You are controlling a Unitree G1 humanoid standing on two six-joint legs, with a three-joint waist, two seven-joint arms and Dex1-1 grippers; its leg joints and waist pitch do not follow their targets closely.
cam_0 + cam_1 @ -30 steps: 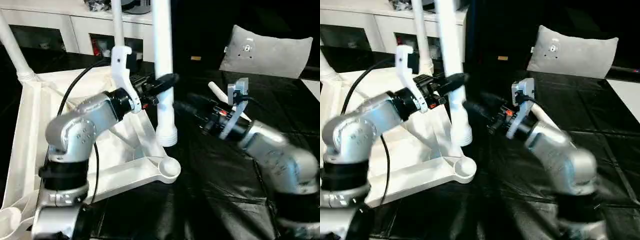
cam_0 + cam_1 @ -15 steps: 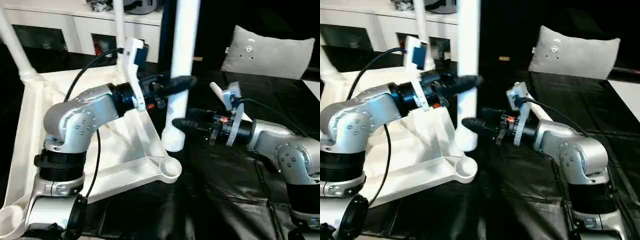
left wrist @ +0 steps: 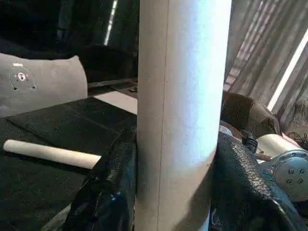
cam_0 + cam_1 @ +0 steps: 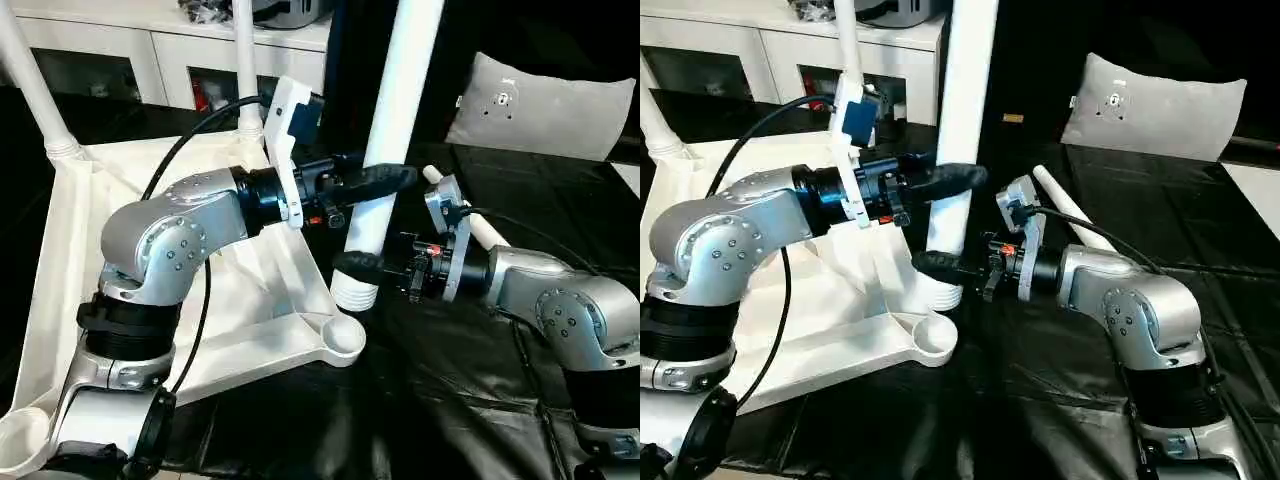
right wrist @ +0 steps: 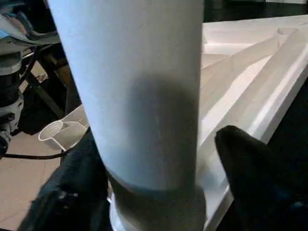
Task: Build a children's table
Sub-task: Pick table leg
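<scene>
From the head cameras, the upturned table top [image 4: 70, 270] lies at the left of the frame on black sheeting, ribbed underside up, with two legs already standing in its far corner sockets at upper left. A round empty corner socket [image 4: 343, 337] sits near the centre bottom. Just above and beside it, a white tube leg [image 4: 385, 150] stands nearly upright, slightly tilted, its ringed foot hanging close over the table top's edge. The left gripper [image 4: 385, 180] has its black fingers closed on this leg at mid-height, reaching in from the left. The right gripper [image 4: 355, 265] comes in from the right, lower down near the ringed foot, fingers spread either side of the leg; I cannot tell whether they press on it. Another loose leg [image 4: 1070, 210] lies on the sheeting behind the right arm, and a grey cushion [image 4: 540, 105] rests at upper right.

In the left wrist view, both fingers [image 3: 108, 192] touch the leg's sides.

In the right wrist view, the fingers [image 5: 250, 168] flank the leg with a gap on one side.
</scene>
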